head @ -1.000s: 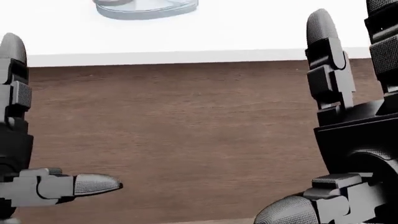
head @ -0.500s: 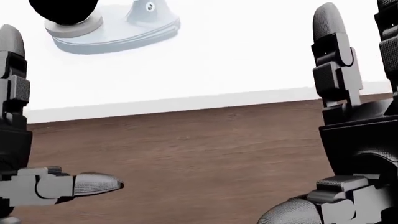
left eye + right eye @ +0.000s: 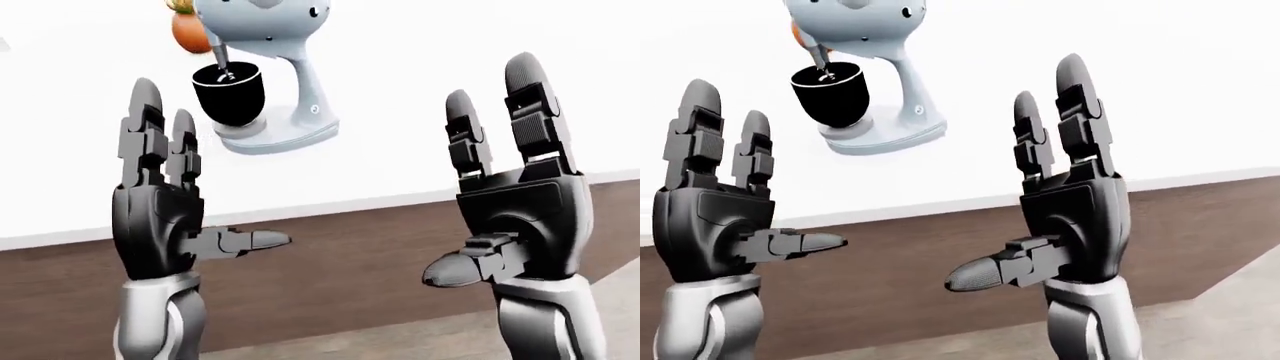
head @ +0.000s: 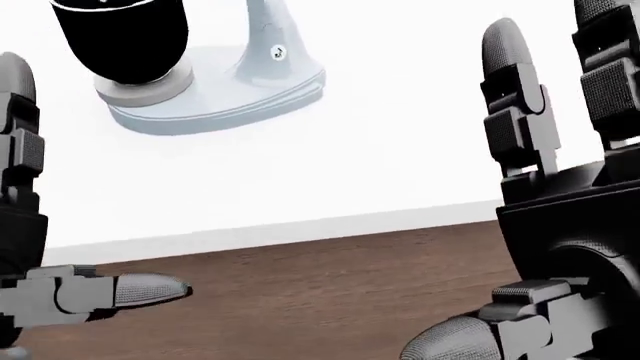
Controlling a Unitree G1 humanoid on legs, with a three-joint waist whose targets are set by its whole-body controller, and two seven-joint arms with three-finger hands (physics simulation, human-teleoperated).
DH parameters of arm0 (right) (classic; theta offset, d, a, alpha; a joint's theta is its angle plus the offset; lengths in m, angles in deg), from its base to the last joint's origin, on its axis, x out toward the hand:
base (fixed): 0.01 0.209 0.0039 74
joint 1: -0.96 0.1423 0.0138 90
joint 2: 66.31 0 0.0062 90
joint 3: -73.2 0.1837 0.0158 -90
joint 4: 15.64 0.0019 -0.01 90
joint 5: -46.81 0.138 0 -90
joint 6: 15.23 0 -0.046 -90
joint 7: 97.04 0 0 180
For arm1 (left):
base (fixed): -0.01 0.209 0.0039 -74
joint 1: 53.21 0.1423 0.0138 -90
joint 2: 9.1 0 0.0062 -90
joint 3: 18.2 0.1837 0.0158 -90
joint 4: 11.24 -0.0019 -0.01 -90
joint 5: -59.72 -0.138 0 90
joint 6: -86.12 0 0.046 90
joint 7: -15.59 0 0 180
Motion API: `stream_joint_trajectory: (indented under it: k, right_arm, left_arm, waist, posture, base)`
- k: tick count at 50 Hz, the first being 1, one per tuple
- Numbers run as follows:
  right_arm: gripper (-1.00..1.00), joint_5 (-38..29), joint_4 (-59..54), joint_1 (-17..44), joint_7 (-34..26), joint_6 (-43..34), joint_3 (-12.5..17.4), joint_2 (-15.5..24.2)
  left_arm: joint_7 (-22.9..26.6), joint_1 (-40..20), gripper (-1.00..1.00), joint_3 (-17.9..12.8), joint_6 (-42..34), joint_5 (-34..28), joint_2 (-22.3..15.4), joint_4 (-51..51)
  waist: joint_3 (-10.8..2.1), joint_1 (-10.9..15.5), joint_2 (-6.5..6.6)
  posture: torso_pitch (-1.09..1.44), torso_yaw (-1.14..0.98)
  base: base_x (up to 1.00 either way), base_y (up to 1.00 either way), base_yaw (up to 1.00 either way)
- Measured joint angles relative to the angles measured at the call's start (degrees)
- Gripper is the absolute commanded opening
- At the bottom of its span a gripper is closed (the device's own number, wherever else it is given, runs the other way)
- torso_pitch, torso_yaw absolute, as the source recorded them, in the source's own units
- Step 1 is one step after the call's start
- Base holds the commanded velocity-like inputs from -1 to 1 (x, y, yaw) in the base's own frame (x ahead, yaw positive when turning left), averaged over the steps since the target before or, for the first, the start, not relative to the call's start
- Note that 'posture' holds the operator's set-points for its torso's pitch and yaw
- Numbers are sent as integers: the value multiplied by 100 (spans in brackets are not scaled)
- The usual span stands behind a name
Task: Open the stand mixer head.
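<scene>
The pale blue stand mixer (image 3: 265, 67) stood on a white counter (image 3: 420, 112), near the top of the left-eye view and left of centre. Its head (image 3: 262, 26) was down over a black bowl (image 3: 228, 91), with the beater shaft reaching into the bowl. An orange object (image 3: 188, 31) showed just behind the mixer at its left; we could not tell what it was. Below the counter's edge ran a brown wood-grain panel (image 3: 350, 262).

We held both hands up, well short of the mixer and touching nothing. Our left hand (image 3: 160, 202) rose at the view's left, fingers straight and spread wide, thumb pointing toward the centre. Our right hand (image 3: 515, 202) stood at the right, equally wide open, thumb turned inward toward the left hand.
</scene>
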Motion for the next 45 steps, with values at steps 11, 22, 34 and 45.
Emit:
stream_joint_trajectory:
  k: [11, 22, 34, 45]
  right_arm:
    - [100, 2, 82, 18, 10, 126, 94, 33]
    - [100, -43, 19, -59, -80, 98, -19, 10]
    - [100, -94, 68, -81, -115, 189, 151, -1]
    - [100, -267, 4, -108, -274, 338, -2, -59]
  left_arm:
    - [47, -3, 100, 103, 66, 11, 35, 78]
    - [22, 41, 100, 42, 83, -27, 14, -14]
    - [94, 0, 100, 178, 96, 2, 45, 84]
    - [72, -9, 100, 90, 168, -7, 9, 119]
  waist:
    - [-74, -182, -445]
    - [-4, -124, -276]
    - [110, -174, -62]
    - [53, -248, 42]
  posture:
    - [0, 0]
    - [0, 0]
    - [0, 0]
    - [0, 0]
  base:
    - [-1, 44, 0]
    - [0, 25, 0]
    - [21, 0, 0]
    - [47, 1, 0]
